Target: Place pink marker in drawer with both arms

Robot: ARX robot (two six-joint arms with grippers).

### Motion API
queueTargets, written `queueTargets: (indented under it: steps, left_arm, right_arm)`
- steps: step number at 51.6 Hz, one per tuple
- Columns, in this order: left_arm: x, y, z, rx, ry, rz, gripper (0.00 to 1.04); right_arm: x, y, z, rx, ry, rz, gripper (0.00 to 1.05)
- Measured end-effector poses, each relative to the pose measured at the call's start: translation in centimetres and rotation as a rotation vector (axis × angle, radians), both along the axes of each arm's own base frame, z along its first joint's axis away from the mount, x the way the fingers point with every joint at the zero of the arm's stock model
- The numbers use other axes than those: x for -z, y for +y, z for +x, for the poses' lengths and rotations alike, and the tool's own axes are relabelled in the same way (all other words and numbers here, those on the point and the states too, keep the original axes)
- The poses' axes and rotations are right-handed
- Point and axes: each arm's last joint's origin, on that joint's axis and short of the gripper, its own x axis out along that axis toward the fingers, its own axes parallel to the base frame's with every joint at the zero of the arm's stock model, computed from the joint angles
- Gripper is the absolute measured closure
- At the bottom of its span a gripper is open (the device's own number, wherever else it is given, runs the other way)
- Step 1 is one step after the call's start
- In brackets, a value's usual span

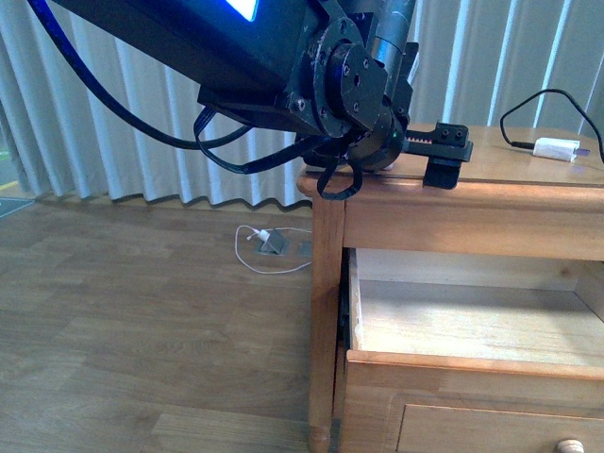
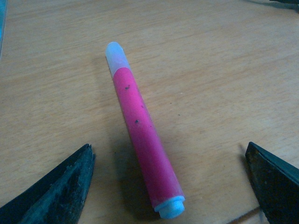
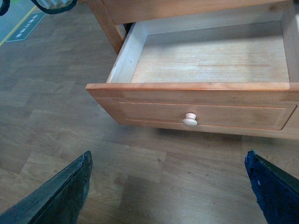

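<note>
The pink marker lies flat on the nightstand's wooden top, its pale cap pointing away from my left gripper. That gripper is open and hovers over the marker, one finger on each side, not touching it. In the front view the left gripper sits over the nightstand top, and the marker is hidden there. The drawer is pulled out and its pale inside holds nothing. My right gripper hangs open above the floor in front of the drawer's round knob.
A white charger plug with a black cable rests at the back right of the nightstand top. A white cable and floor socket lie on the wooden floor by the curtains. The open drawer juts toward me.
</note>
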Motion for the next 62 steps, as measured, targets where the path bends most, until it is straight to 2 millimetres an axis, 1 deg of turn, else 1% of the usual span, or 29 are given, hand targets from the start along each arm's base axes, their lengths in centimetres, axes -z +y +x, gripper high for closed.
queueTargets:
  steps: [31,33,35,39,42,46,50,51,55,62]
  left_arm:
    - [0.1,-0.3,0.5,-0.037,0.015,-0.013,0.07]
    - [0.1,-0.2,0.5,-0.042,0.016,-0.011,0.12]
    - [0.1,-0.2,0.5,-0.049,0.015,-0.010,0.19]
    - [0.1,-0.2,0.5,-0.050,0.014,-0.010,0.29]
    - [0.1,-0.1,0.6,-0.055,0.014,-0.009,0.40]
    - [0.1,0.0,0.7,-0.062,0.015,-0.007,0.51]
    - [0.3,0.2,0.7,-0.068,0.020,-0.007,0.69]
    - [0.0,2.9,-0.1,0.020,0.012,-0.043,0.90]
    - [-0.3,4.3,-1.2,0.143,-0.001,-0.055,0.90]
    - [-2.7,6.4,-3.9,0.366,-0.040,-0.070,0.90]
  right_arm:
    - [0.0,0.0,0.0,0.000,0.000,0.000,0.08]
    - [0.0,0.0,0.0,0.000,0.000,0.000,0.08]
    - [0.0,0.0,0.0,0.000,0.000,0.000,0.08]
    - [0.0,0.0,0.0,0.000,0.000,0.000,0.08]
    - [0.0,0.0,0.0,0.000,0.000,0.000,0.08]
    - [0.0,0.0,0.0,0.000,0.000,0.000,0.08]
    - [0.0,0.0,0.0,0.000,0.000,0.000,0.08]
    - [0.0,0.0,0.0,0.000,0.000,0.000,0.08]
    - [0.0,0.0,0.0,0.000,0.000,0.000,0.08]
    - [0.0,0.0,0.0,0.000,0.000,0.000,0.08]
